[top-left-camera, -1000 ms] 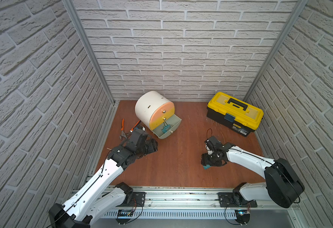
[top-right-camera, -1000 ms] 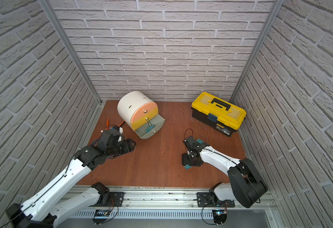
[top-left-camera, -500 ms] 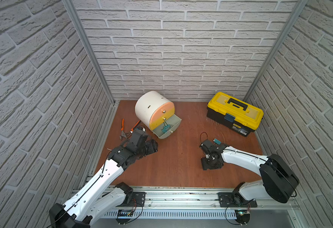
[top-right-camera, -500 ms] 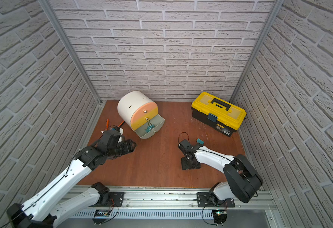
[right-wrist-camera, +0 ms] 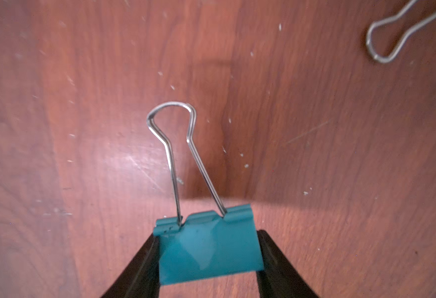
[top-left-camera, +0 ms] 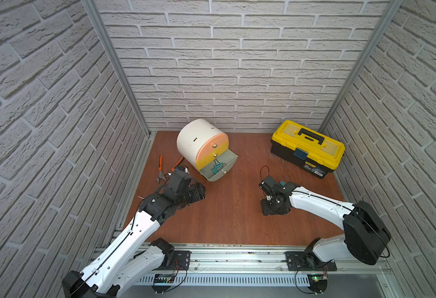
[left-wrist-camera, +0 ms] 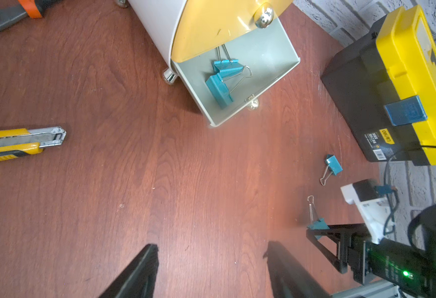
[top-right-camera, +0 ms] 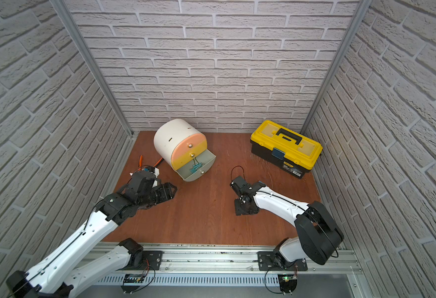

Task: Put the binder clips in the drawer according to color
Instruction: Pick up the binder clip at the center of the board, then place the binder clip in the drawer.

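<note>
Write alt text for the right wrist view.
The right end effector grips a teal binder clip by both sides, its silver wire handle pointing away, over a reddish wooden table. Another wire loop shows at the edge.

From the middle of the worktop (top-left-camera: 227, 222), a bare lane runs from 6 o'clock up to the open drawer (top-left-camera: 231, 158) at 11 o'clock, its top uncovered. The cabinet (top-left-camera: 193, 139) blocks behind it and the toolbox (top-left-camera: 312, 148) fills 2 o'clock. Pliers (top-left-camera: 160, 169) and a utility knife (left-wrist-camera: 18, 144) lie around 9 o'clock. The right gripper (right-wrist-camera: 207, 237), clamped on a teal clip (right-wrist-camera: 206, 260), occupies 4 o'clock, with a loose clip (left-wrist-camera: 333, 165) at 3 o'clock
</note>
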